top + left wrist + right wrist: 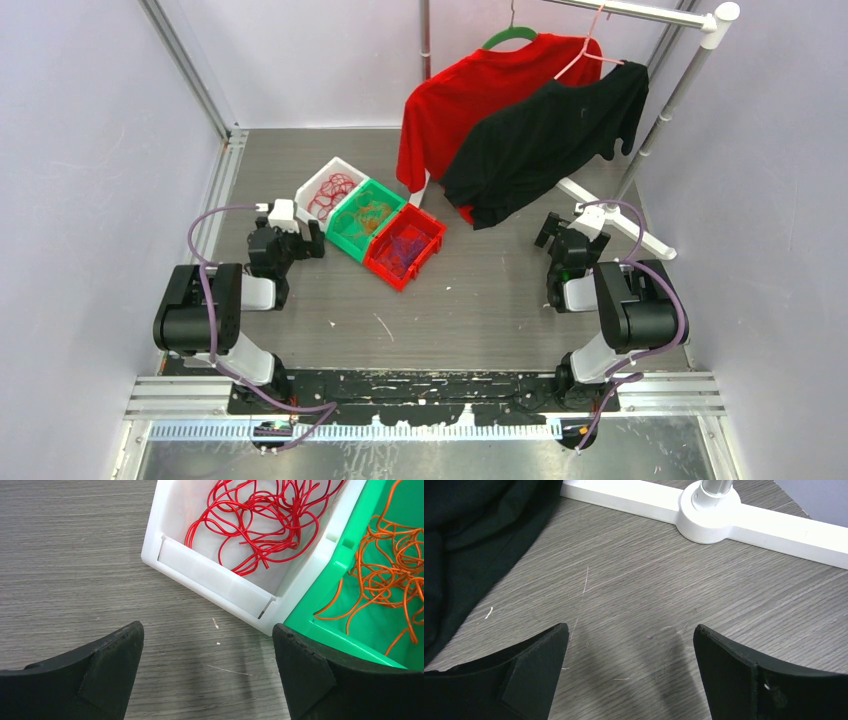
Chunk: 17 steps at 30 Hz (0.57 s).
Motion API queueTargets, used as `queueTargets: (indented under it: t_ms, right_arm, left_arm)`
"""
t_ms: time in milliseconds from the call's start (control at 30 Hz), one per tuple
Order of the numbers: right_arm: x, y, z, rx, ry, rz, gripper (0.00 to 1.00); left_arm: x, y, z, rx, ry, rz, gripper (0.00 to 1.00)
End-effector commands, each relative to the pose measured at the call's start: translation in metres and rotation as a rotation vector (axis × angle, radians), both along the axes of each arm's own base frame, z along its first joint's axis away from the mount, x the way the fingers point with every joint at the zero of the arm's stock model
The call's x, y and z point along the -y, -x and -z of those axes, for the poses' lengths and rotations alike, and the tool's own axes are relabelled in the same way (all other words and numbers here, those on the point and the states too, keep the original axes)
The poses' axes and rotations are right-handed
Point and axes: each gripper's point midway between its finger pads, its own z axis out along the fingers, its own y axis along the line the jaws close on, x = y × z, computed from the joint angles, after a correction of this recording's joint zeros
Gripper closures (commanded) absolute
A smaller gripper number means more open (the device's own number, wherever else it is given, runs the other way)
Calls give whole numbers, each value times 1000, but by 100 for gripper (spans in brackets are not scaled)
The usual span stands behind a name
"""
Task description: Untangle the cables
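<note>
Red cables [260,525] in white bin [210,577] left of green bin [360,625] | orange cables [395,565] inside it | purple cables [405,245] in red bin [383,263] right of it | colours separated, but still tangled, strands still looped | left jaws wide, empty, beside it | right jaws wide, empty, well apart

No text, labels, brands, nos. or signs legible in any view.
</note>
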Motion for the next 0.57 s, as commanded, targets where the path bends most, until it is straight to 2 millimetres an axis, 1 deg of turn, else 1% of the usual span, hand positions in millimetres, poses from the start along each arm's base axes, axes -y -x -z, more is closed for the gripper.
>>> queueTargets:
  t_ms: [0, 533]
  right_arm:
    - [-1, -9, -19, 69, -14, 2, 0]
    - [-1, -10, -19, 71, -16, -3, 0]
  left_arm:
    - [-1, -5, -14, 48, -25, -1, 0]
    - [-1, -5, -14, 47, -25, 0, 0]
